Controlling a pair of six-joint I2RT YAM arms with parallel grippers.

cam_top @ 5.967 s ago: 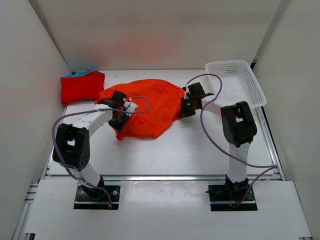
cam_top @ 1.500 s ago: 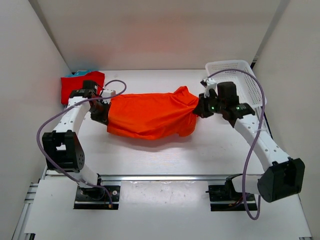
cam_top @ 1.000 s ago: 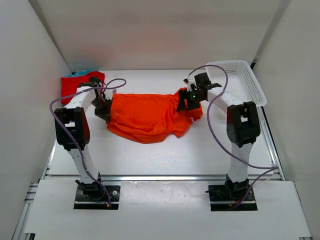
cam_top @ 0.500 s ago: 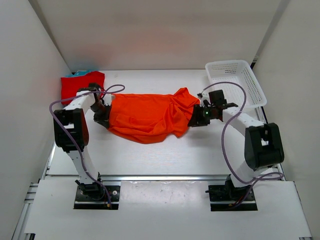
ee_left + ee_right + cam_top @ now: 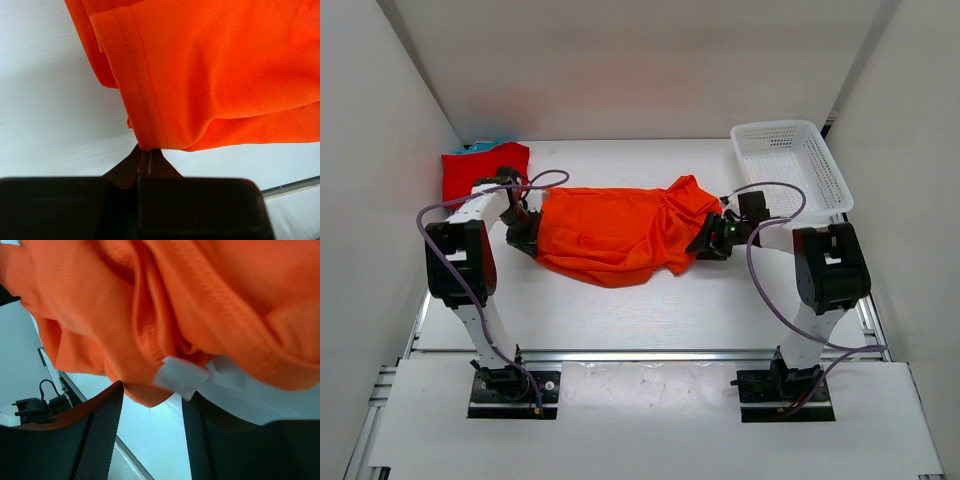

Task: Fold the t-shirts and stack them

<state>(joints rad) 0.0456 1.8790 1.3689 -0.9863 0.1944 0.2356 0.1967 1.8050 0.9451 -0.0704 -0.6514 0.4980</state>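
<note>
White table (image 5: 650,300): orange t-shirt (image 5: 615,230) lying mid-table, folded red t-shirt (image 5: 480,170) far left, teal t-shirt (image 5: 485,146) peeking behind it, basket (image 5: 790,165) far right.

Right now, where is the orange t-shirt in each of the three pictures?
Top view: the orange t-shirt lies spread across the middle of the picture.
Left wrist view: it fills the upper right.
Right wrist view: it fills the upper half, bunched.
Shared landmark: the white table beneath it shows in all three.
</note>
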